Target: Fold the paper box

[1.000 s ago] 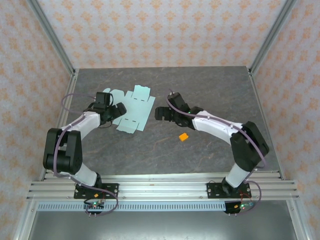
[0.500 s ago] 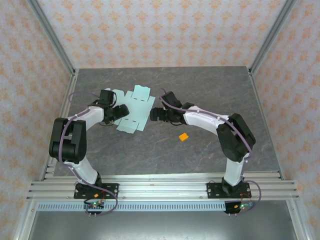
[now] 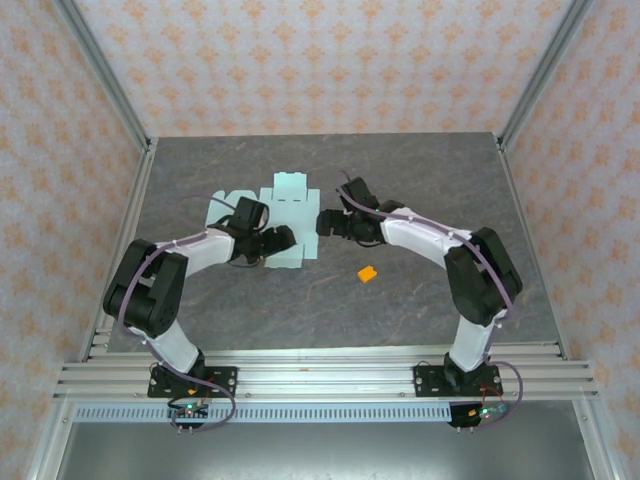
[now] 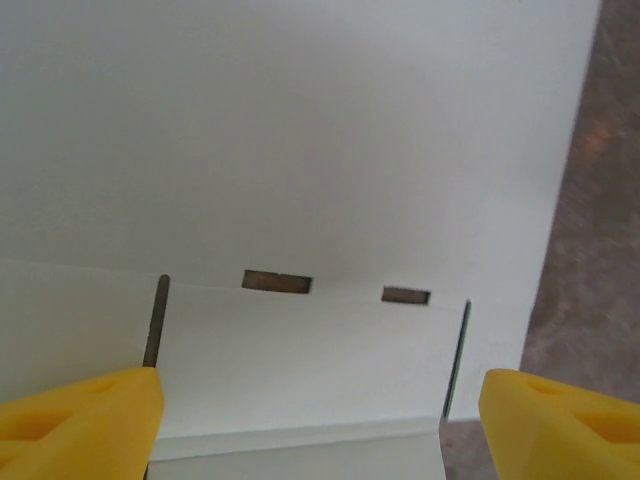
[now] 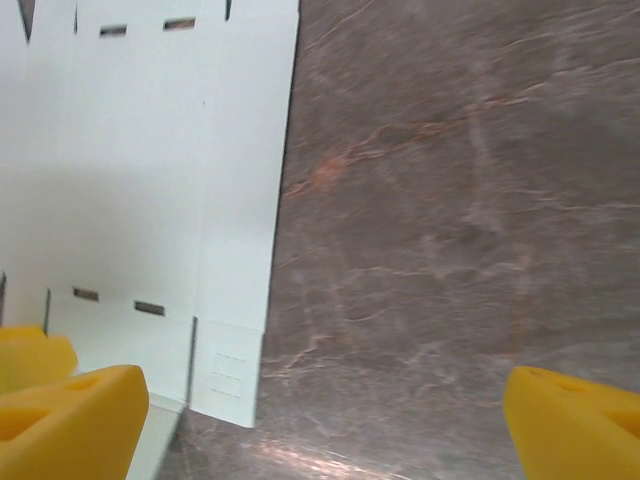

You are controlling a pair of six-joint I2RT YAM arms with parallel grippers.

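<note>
While the left claw and right claw gape apart, the paper box lies flat.

My left arm and right arm are white shells with black joints, each looped by a thin purple cable. Black bases are bolted to a silver rail at six o'clock. Left pincer and right pincer are black, with blunt yellow fingers.

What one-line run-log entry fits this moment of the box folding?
paper box: flat, unfolded | left gripper: open over box | right gripper: open at box's right edge | orange block: apart
</note>
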